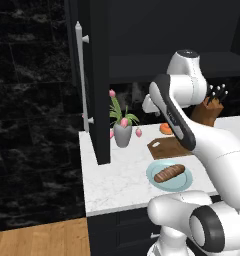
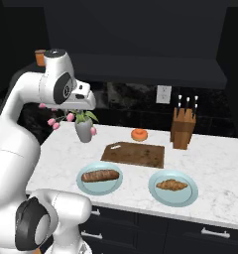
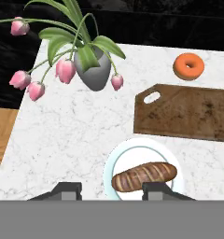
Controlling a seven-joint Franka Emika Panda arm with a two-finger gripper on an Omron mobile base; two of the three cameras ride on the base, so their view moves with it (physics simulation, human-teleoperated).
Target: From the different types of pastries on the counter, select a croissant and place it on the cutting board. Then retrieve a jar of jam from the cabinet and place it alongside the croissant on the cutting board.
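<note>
Hand view, bare cutting board point(image 3: 188, 112), doughnut point(image 3: 189, 66) past its edge

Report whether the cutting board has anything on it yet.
Bare. The cutting board shows only wood grain; the croissant sits on its plate, and the doughnut lies beyond the board.

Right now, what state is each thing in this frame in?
cutting board: flat on the counter, bare
croissant: on a teal plate, not yet moved
loaf: on its plate
doughnut: directly on the counter
cabinet door: swung open
gripper: open, empty, above the counter
</note>
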